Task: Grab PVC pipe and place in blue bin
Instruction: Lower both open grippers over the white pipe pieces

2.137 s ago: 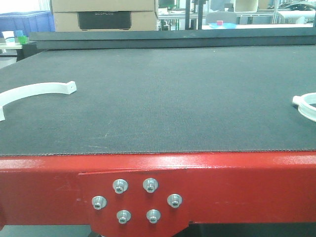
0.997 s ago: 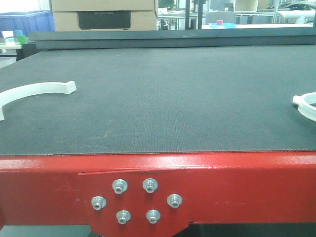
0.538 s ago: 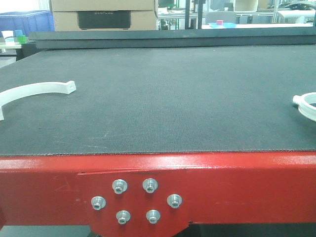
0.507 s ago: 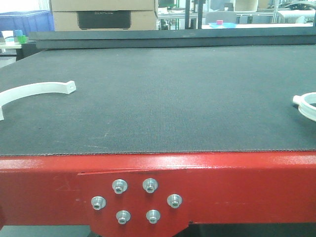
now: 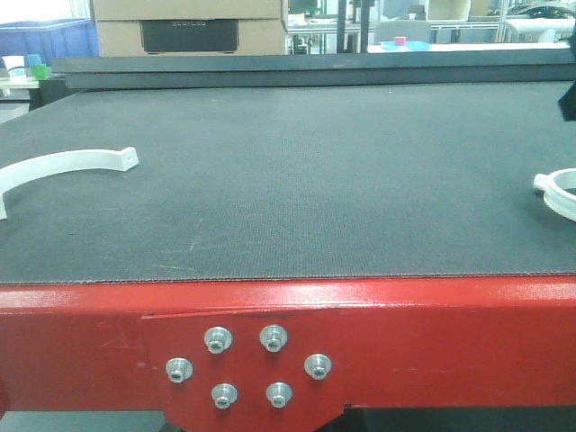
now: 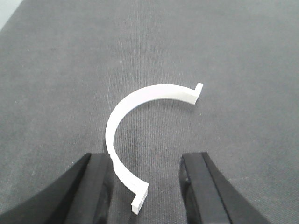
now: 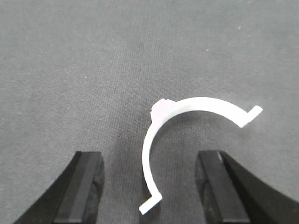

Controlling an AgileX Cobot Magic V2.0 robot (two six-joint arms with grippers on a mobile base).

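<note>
Nothing is grasped yet. The left hand (image 6: 147, 186) hangs with fingers apart, and the near end of a white PVC half-ring (image 6: 154, 92) lies between them on the table (image 5: 315, 180), which has a dark mat. The right hand (image 7: 152, 186), spread wider, frames a second half-ring (image 7: 201, 102). Lifting and binning remain. A blue bin (image 5: 45, 40) sits well beyond the left hand, beside a cardboard box (image 5: 189, 11).

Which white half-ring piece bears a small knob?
The white half-ring plastic piece before the right gripper: a knob sits on its arc. The other white piece, before the left gripper, is plain.
</note>
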